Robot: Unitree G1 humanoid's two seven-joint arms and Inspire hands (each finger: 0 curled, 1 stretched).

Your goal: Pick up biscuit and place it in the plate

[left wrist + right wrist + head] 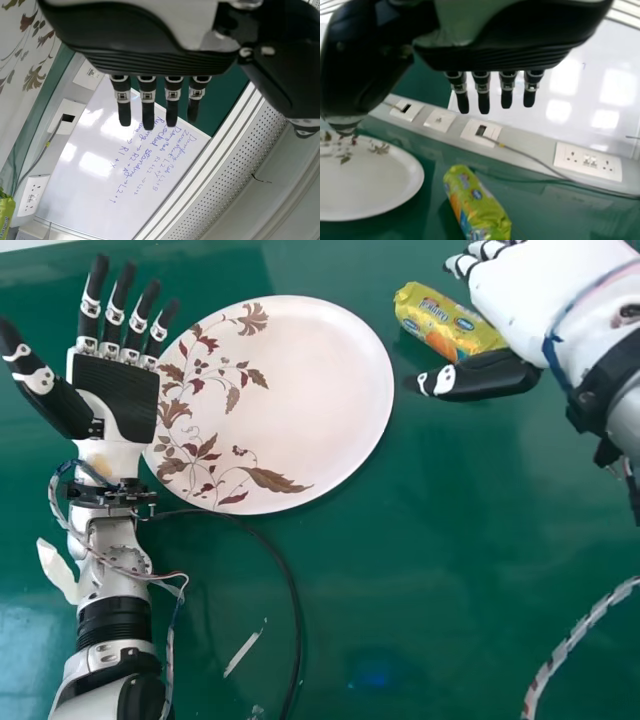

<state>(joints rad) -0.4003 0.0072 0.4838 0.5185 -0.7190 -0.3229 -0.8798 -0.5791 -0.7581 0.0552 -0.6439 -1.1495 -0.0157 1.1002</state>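
At the far right of the table (430, 580), we have the biscuit (440, 318) lying just beside the plate (320, 390), in nobody's grasp. Our right hand (545, 290) is over it, its fingers (483, 102) straight, wide from the thumb and holding nothing. Our left hand (112, 400) lies spread and empty at the plate's left. By our reckoning, only the approach is done; we have the grasp, the carry left and the placing in the plate left.
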